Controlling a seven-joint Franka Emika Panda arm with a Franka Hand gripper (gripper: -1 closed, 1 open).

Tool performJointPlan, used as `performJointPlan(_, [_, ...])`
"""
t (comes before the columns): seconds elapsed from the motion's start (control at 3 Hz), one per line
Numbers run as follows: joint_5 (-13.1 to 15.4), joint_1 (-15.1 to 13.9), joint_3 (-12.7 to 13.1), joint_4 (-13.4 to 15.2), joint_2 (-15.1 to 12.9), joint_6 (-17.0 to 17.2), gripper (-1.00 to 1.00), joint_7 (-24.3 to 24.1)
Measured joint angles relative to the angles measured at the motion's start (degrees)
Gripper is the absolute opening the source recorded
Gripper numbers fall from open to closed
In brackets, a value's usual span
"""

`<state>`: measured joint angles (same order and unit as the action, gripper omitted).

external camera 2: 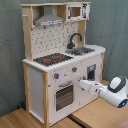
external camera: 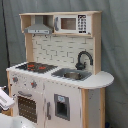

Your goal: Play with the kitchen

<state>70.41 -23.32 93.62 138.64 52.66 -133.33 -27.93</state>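
The robot arm [external camera 2: 107, 90] is showing in both exterior views as a smooth white body of rounded, tube-like segments. In the second exterior view its widest joint is bulging into a rounded housing, and a small blue mark is glowing on that housing's underside. Darker seams are ringing the segments where they are meeting. In the first exterior view only a white casing part [external camera: 5, 99] is appearing.

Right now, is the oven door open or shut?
Shut. The oven door sits flush with the kitchen front in both exterior views, with no gap showing around it.
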Motion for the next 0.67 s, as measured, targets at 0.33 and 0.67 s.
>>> performJointPlan(0.33, [0.0,2.4,-1.9,2.4,0.0,-1.5,1.0,4.8])
performJointPlan(0.67, [0.5,4.7,-4.7,4.6,0.0,-3.2,1.0,9.9])
